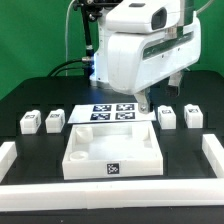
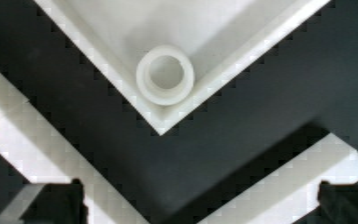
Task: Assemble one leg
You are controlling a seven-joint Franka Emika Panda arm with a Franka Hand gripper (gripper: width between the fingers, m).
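Black worktop point(image 1: 30, 95) is holding all parts loose. Gripper point(image 2: 190, 206) is hovering spread and empty over the worktop just outside the tray's corner. Four legs are sitting untouched, two near each side edge, e.g. leg point(image 1: 167, 117). Judging pick-up stage: next calls for descending squarely onto one leg.

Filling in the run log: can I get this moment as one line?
pincer open, empty | over worktop just outside tray corner | four legs loose beside tray, none mounted
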